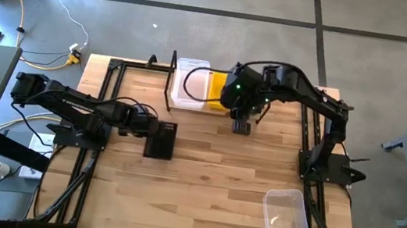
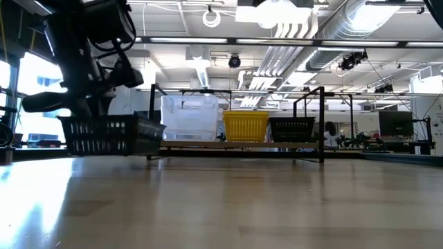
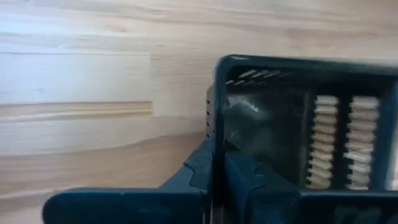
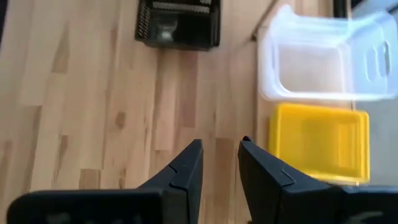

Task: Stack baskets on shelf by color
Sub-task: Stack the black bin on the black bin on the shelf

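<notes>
My left gripper (image 1: 153, 127) is shut on a black perforated basket (image 1: 162, 144) at the table's left middle; the low view shows this basket (image 2: 111, 135) just above the tabletop. My right gripper (image 1: 241, 124) hovers open and holding nothing in front of the shelf (image 2: 235, 144), over bare wood (image 4: 221, 155). On the shelf stand clear baskets (image 2: 189, 117), yellow baskets (image 2: 245, 126) and a black basket (image 2: 291, 129); in the high view my right arm hides the black one. One clear basket (image 1: 287, 217) rests on its base near the table's near right corner. My left gripper pinches the upright wall of the black basket (image 3: 215, 134) near a corner, with one finger (image 3: 193, 177) outside and one finger (image 3: 252, 183) inside. The fingers come from the table's left. The basket is lifted clear and sits about level.
Black rod frames (image 1: 171, 70) stand at the shelf's ends. Open tabletop (image 1: 218, 179) lies between the held basket and the loose clear basket. Each arm's base frame (image 1: 327, 166) occupies a side edge of the table.
</notes>
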### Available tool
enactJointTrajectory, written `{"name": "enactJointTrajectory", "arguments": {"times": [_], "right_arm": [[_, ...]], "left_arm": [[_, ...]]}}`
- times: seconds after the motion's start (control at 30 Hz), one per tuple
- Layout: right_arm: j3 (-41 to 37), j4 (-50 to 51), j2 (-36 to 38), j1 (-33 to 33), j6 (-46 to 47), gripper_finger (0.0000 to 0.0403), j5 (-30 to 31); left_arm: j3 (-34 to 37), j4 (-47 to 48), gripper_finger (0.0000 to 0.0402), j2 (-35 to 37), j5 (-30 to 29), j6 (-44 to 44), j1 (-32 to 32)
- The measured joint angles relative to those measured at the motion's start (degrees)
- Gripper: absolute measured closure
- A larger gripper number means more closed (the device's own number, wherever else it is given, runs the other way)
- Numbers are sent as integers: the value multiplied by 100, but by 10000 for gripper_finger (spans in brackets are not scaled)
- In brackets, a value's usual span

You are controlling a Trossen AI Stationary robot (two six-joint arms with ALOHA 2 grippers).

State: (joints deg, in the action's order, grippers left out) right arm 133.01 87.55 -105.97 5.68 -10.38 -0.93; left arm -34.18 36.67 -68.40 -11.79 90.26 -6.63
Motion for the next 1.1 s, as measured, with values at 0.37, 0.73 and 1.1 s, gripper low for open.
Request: {"name": "enactJointTrajectory", "arguments": {"times": [0.37,0.73,1.1], "right_arm": [[0,-460,0,-648,-62,313,0],[0,-938,-2,-1092,-373,313,2],[0,-1672,-6,-1437,-661,313,2]], "left_arm": [[-995,-3,399,2,-413,115,327],[-2149,-1,400,4,-1210,-302,531],[-3530,899,401,-749,-1598,-751,516]]}}
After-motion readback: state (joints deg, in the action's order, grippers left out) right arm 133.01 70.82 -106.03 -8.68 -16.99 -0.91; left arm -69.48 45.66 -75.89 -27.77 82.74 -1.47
